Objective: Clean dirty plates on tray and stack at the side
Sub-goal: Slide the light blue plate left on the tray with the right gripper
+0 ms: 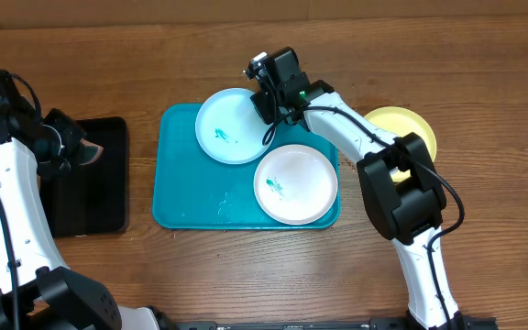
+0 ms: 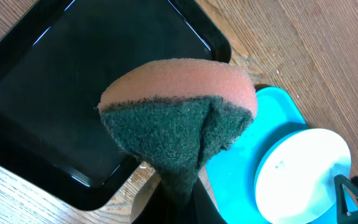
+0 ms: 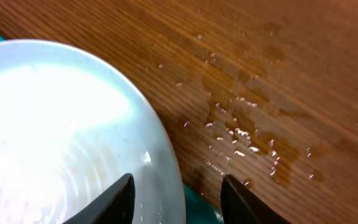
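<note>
The turquoise tray [image 1: 181,183] holds the pale mint-blue plate [image 1: 227,128] at its far edge and the white plate [image 1: 301,188] at its right; both have teal smears. The yellow-green plate [image 1: 411,124] lies on the table to the right, off the tray. My right gripper [image 1: 266,99] is open, its fingers [image 3: 176,196] astride the mint-blue plate's far right rim [image 3: 55,124]. My left gripper [image 1: 79,151] is shut on an orange and green sponge [image 2: 179,118] above the black tray [image 2: 55,93]. The mint-blue plate also shows in the left wrist view [image 2: 303,174].
The black tray [image 1: 85,179] lies left of the turquoise tray. Water droplets [image 3: 241,134] wet the wooden table beyond the mint-blue plate. The right arm's links stretch across the table between the white and yellow-green plates.
</note>
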